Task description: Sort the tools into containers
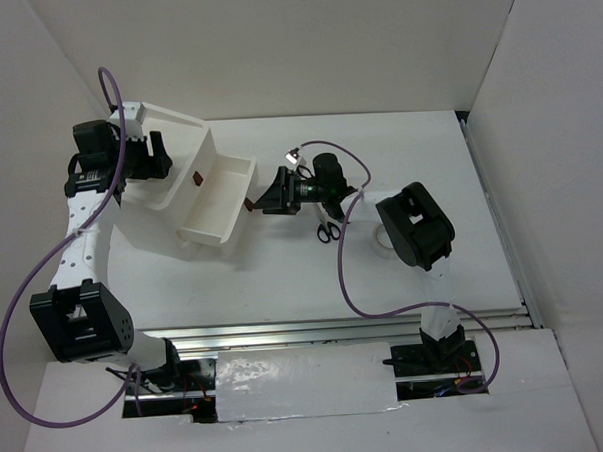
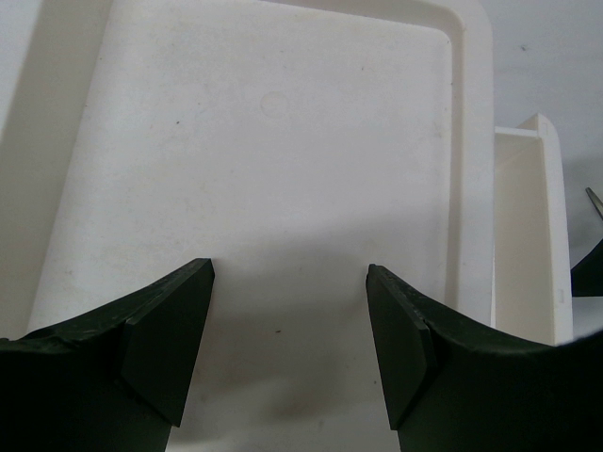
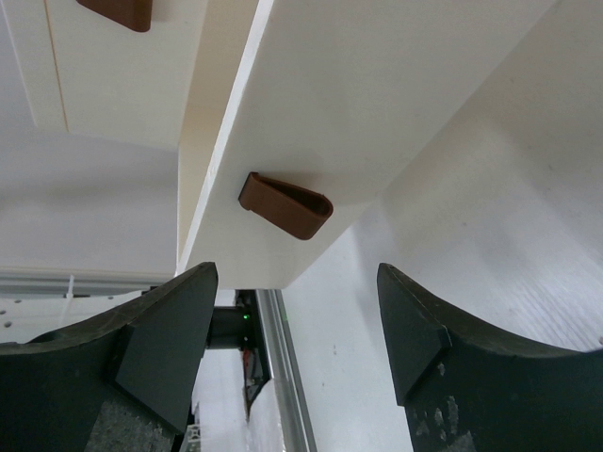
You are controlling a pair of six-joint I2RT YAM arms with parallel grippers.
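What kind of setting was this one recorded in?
Likely a lab robot test cell, not a home: plain white panels box in a white table, with an aluminium rail along its near edge.

There is one white cabinet. Two drawers can be counted: one pulled-out drawer and one closed drawer. The red-brown handles are two, one on each drawer. There is one pair of scissors and one tape roll (partly hidden behind an arm). The robot arms are two, and the purple cables are also two.
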